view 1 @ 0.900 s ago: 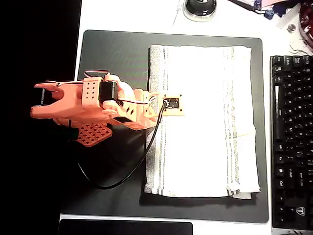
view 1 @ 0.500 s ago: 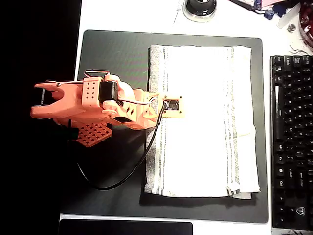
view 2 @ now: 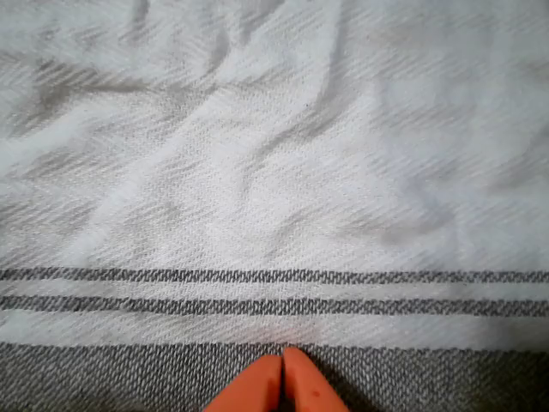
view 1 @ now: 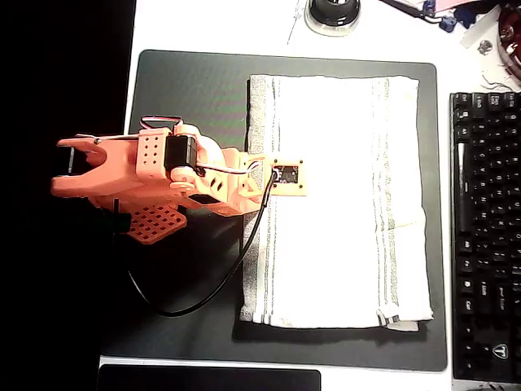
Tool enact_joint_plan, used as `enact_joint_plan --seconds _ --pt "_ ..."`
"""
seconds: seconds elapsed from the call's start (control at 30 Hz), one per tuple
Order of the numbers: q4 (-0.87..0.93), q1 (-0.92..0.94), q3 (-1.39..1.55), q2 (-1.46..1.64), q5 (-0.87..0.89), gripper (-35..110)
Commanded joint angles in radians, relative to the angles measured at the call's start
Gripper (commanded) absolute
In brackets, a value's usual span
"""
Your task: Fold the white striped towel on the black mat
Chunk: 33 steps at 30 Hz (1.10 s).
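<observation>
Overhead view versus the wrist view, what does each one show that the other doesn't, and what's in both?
Overhead: the whole white striped towel lying on the black mat, the orange arm reaching over the towel's left edge, a black cable, and a keyboard to the right.

Wrist: the pincer with its orange tips pressed together just above the towel's grey band, plus the weave and wrinkles up close.

Both: the towel and its thin grey stripes.

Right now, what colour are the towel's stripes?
Grey, on the white striped towel; clearest in the wrist view.
</observation>
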Motion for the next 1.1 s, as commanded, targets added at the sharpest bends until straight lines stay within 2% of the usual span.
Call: enact_joint_plan --seconds 0.0,0.37,0.43,0.77,0.9,1.07 --pt "0.012 -0.009 0.023 0.025 -0.009 0" --pt "0.012 -0.006 0.023 0.025 -0.006 4" --pt "0.012 -0.005 0.023 0.025 -0.008 0" --pt "0.012 -0.009 0.011 0.005 -0.049 0" --pt "-0.002 -0.008 -0.094 -0.097 -0.083 0" --pt "-0.051 -0.104 -0.325 -0.342 -0.034 0"
